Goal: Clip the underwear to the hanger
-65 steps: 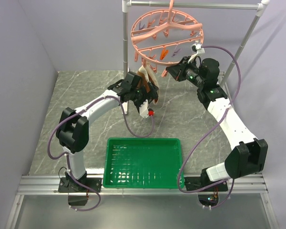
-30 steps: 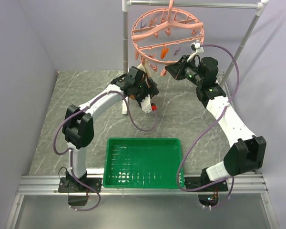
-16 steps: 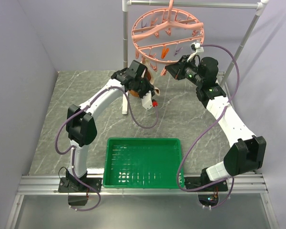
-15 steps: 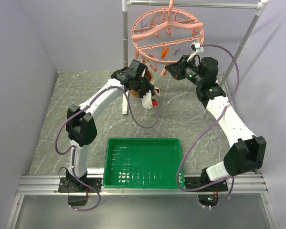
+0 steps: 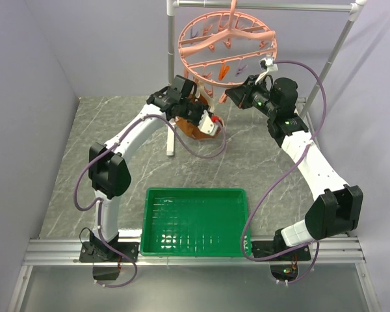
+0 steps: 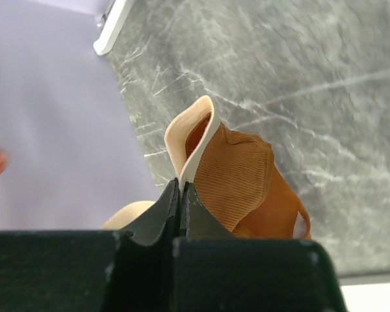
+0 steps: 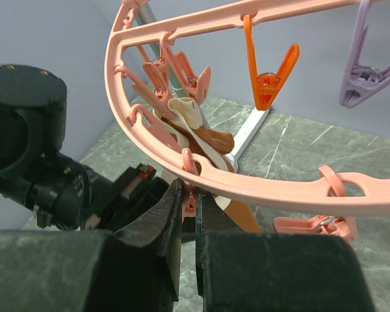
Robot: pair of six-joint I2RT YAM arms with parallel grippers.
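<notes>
In my left wrist view, the left gripper (image 6: 181, 188) has its fingers pressed together on the cream waistband of the underwear (image 6: 237, 179). The orange-brown fabric bunches just beyond the tips, above the grey marbled table (image 6: 312, 78). From overhead, that bundle sits a little left of centre in the upper half of the frame. It is right beneath the near rim of the hanger (image 7: 247, 185), which hangs from the rack (image 5: 266, 6) at the top. My right gripper (image 7: 190, 198) reaches in from the right, its fingers squeezed onto a pink clip (image 7: 188, 161) dangling from the ring's lower edge. In the right wrist view the underwear shows just behind that clip, left of centre; I cannot tell whether the two touch. A green tray (image 5: 195, 190) lies at bottom centre.
</notes>
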